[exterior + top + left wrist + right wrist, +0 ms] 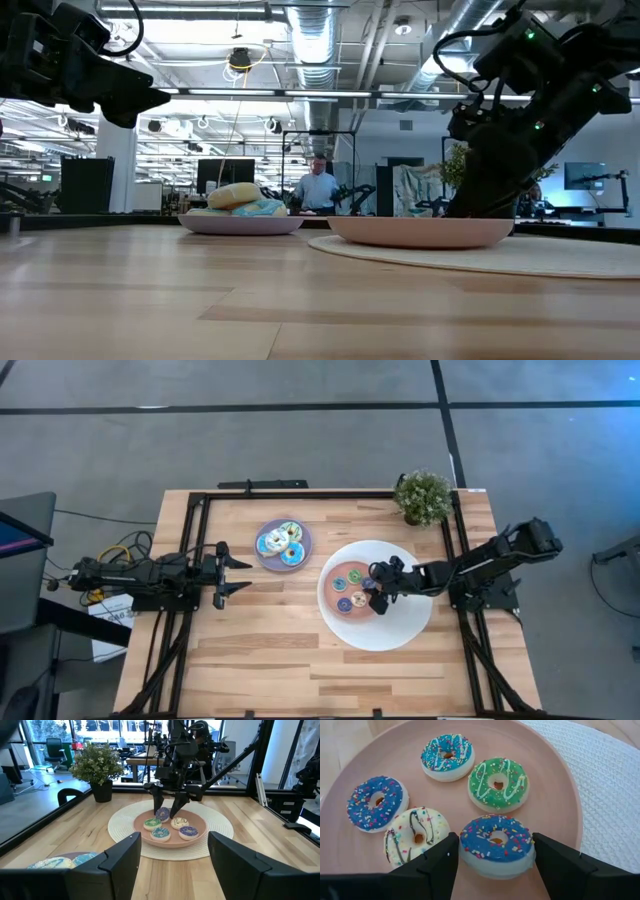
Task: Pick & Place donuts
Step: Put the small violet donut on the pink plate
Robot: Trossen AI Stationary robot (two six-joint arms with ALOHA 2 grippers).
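Two arms share a wooden table (260, 650), and everything below is placed against the pink plate (555, 785) near the table's middle. That plate sits on a round white woven mat (400, 630), which spreads out past its rim on all sides. A lilac plate (268, 559) lies near the pink plate, toward the left arm, piled with larger donuts (280, 543) iced in blue, green and cream; a small potted plant (423, 498) stands beyond the pink plate at the table's far edge. The left gripper (232, 571) hangs well away from the pink plate, past the lilac one, its fingers spread and empty, apparently waiting. The right gripper (492, 855) is down over the pink plate, its dark fingers gripping a blue sprinkled mini donut (496, 845) by its sides; the donut is held tilted, a little off the plate, so this looks like a release just inside the rim. Four other mini donuts lie on the pink plate beside it, apart from one another: a green one (498, 784), a blue-and-white one (448, 756), a darker blue one (376, 803) and a cream one (416, 836), probably spaced to leave finger room.
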